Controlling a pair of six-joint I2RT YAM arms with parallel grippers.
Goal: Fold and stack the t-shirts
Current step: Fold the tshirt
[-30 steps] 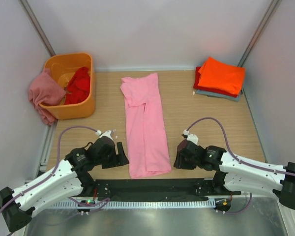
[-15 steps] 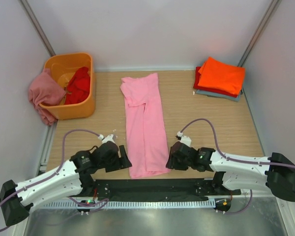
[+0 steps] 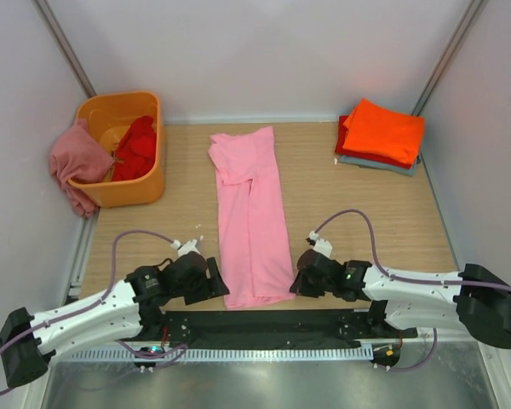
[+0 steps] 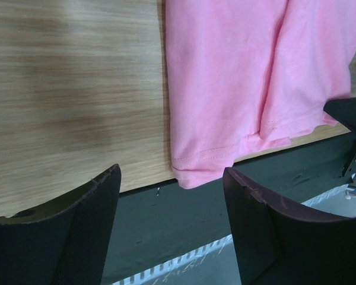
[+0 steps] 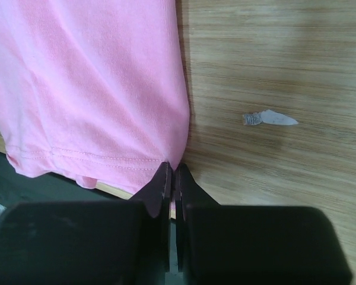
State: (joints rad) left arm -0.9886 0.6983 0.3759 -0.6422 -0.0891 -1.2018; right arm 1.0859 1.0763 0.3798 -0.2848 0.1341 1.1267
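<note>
A light pink t-shirt (image 3: 251, 213) lies folded into a long strip down the middle of the table. My left gripper (image 3: 215, 281) is open at its near left corner; in the left wrist view the hem corner (image 4: 204, 169) hangs just ahead, between the spread fingers (image 4: 172, 178). My right gripper (image 3: 296, 281) is at the near right corner, jaws shut on the hem edge of the pink shirt (image 5: 89, 89), fingertips (image 5: 173, 169) pinching the fabric. Folded orange (image 3: 383, 128), red (image 3: 345, 145) and grey-blue (image 3: 383, 164) shirts are stacked at the back right.
An orange plastic tub (image 3: 119, 98) stands at the back left with a red shirt (image 3: 136, 146) in it and a dusty rose shirt (image 3: 77, 162) draped over its left side. A black strip (image 3: 264, 322) runs along the near table edge. A small paper scrap (image 5: 270, 119) lies right of the shirt.
Both grippers have moved inward and nearer, onto the pink shirt's near corners. The right gripper now sits against the hem edge. The shirt has not visibly moved.
</note>
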